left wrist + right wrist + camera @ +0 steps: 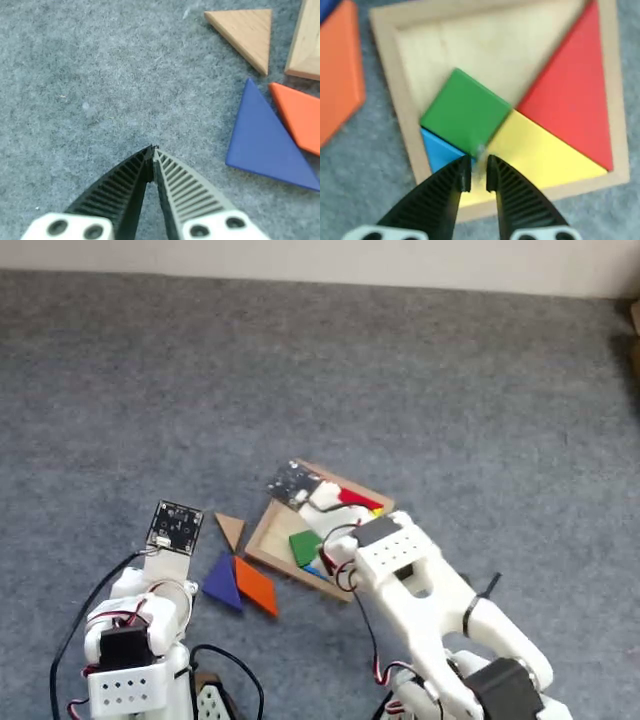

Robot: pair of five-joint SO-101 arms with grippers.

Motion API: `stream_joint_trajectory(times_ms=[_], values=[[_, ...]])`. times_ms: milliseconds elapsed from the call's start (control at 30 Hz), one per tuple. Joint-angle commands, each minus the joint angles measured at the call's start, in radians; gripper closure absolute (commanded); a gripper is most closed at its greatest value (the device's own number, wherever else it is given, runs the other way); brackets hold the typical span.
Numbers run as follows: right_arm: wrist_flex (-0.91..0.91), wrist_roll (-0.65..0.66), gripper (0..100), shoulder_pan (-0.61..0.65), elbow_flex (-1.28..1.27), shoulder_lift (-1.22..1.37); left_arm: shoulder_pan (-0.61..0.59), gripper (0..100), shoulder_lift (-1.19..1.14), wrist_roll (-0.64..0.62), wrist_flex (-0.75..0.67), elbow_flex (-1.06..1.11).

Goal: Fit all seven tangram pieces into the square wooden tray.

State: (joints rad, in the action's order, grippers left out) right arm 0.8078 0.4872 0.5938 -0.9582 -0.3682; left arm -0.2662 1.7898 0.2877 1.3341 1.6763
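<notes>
Four pieces (465, 112) in tray (400, 80), three outside

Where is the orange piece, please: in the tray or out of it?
Out: the orange piece lies on the carpet beside the tray, by the blue triangle.

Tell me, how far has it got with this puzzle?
Done: four pieces lie in the wooden tray, a red triangle, yellow triangle, green square and light blue piece. In hand: nothing; the right end effector is nearly shut over the green square's corner, the left end effector is shut above the carpet. To do: the plain wooden triangle, dark blue triangle and orange piece lie on the carpet beside the tray.
</notes>
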Motion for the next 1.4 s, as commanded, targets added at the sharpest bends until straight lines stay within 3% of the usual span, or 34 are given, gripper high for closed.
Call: stream_joint_trajectory(times_ms=[0,467,800,933,1233,1367], values=[[0.073,0.012,93.3,-0.041,0.03,-0.133,-0.013,100,0.03,0.009,0.005,0.021],[0.337,0.011,93.3,-0.216,-0.108,-0.905,-0.013,100,0.03,0.009,0.005,0.021],[0.323,-0.275,93.1,-0.295,-0.349,-1.291,-0.013,100,0.03,0.009,0.005,0.021],[0.239,-0.282,93.1,-0.326,-0.483,-1.468,-0.013,100,0.03,0.009,0.005,0.021],[0.202,-0.29,93.4,-0.328,-0.657,-1.451,-0.013,100,0.03,0.009,0.005,0.021],[0.2,-0.29,99.5,-0.328,-0.751,-1.451,-0.002,100,0.03,0.009,0.005,0.021]])
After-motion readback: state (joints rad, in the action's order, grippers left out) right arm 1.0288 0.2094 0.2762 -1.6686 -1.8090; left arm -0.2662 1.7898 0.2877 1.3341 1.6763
